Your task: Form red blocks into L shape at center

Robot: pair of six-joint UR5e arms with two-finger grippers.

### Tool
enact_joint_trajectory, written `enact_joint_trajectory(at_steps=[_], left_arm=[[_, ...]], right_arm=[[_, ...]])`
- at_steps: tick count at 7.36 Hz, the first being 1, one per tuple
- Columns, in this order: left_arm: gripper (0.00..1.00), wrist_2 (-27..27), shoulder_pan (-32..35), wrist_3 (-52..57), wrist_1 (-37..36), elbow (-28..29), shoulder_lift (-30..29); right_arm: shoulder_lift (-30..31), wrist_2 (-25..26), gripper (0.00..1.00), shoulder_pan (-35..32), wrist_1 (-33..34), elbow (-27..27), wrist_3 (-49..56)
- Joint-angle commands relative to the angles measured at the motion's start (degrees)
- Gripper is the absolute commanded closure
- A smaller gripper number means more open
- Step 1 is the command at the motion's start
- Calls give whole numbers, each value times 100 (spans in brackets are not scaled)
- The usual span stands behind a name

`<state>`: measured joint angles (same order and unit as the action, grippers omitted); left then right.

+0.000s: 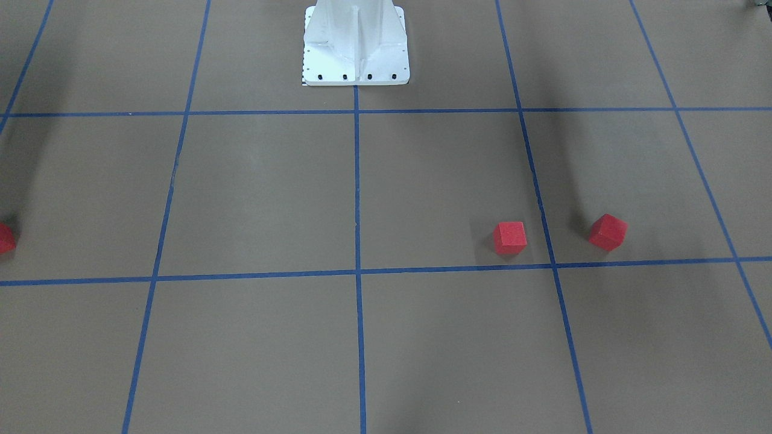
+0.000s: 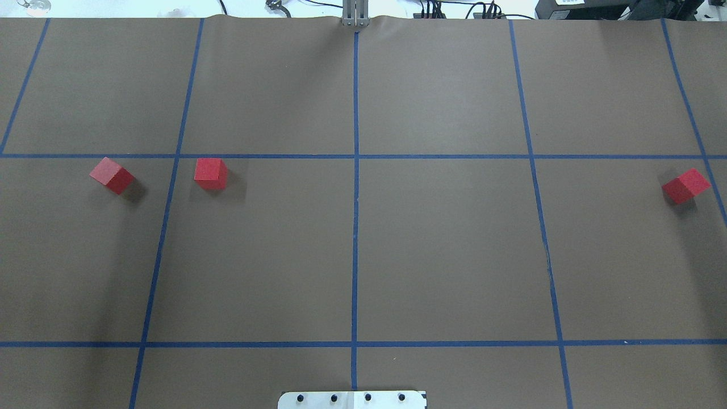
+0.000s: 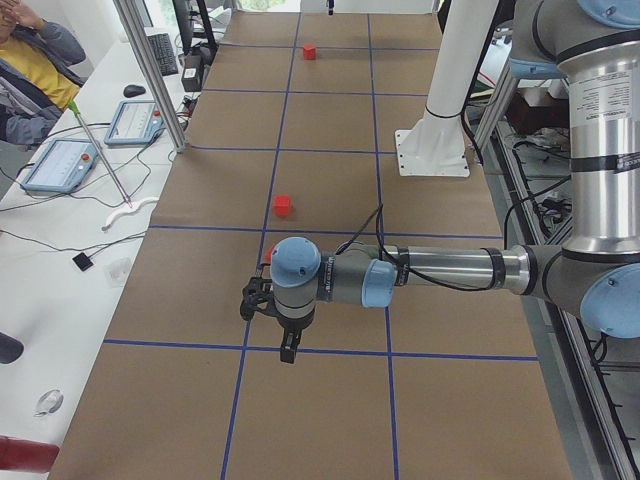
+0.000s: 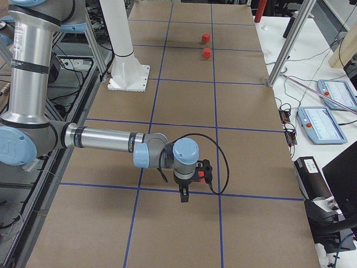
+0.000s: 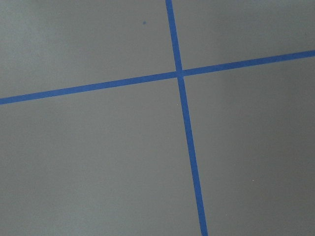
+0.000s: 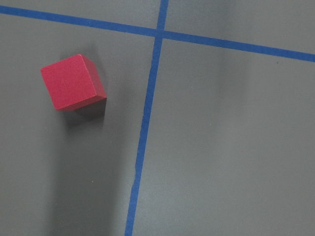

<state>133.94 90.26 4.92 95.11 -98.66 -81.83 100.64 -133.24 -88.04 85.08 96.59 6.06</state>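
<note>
- Because none of the three red blocks [image 1: 510, 237] lies at the center [image 2: 375, 250] and no two touch, treat the step in hand as the first pick. No part of the L is laid.
- Block positions:
  - The far-left red block [image 2: 112, 175] sits turned out of square in the outer cell on the robot's left.
  - The inner-left red block [image 2: 210, 173] stands near it, across a blue tape line [image 2: 170, 187] and roughly square to the grid.
  - The right-side red block [image 2: 685, 186] lies turned, well apart from both, close to the outer right tape line.
- Jaw state: the left gripper [image 3: 287, 350] and right gripper [image 4: 184, 195] show only in the side views. Whether their jaws stand apart or together cannot be told, so confirm they are apart before any descent.
- Right arm: the gripper hangs near the right-side red block. Its wrist camera shows the block off to one side of a tape crossing [image 6: 158, 33], not centred.
  - Centre over the block first.
  - Then rotate the wrist so the fingers meet two opposite flat faces, not corners.
- Left arm: its wrist camera shows only another tape crossing [image 5: 178, 73] and no block. Reposition over a block before lowering.
- Placement: set the first block on brown floor just beside the middle tape line [image 2: 355, 250], square to the grid and well clear of the white base [image 2: 352, 399]. A squared first block probably lets the other two seat face to face.
</note>
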Motion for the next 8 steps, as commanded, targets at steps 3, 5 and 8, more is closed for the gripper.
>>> enact_joint_trajectory(at_steps=[3, 5, 8], left_arm=[[0, -61, 0, -26, 8, 4, -9], [0, -35, 9, -61, 78, -101, -140], [0, -61, 9, -70, 1461, 186, -568]], right_arm=[[0, -27, 1, -2, 0, 105, 17], [-314, -18, 1, -2, -18, 219, -18], [-720, 0, 1, -20, -9, 510, -53]])
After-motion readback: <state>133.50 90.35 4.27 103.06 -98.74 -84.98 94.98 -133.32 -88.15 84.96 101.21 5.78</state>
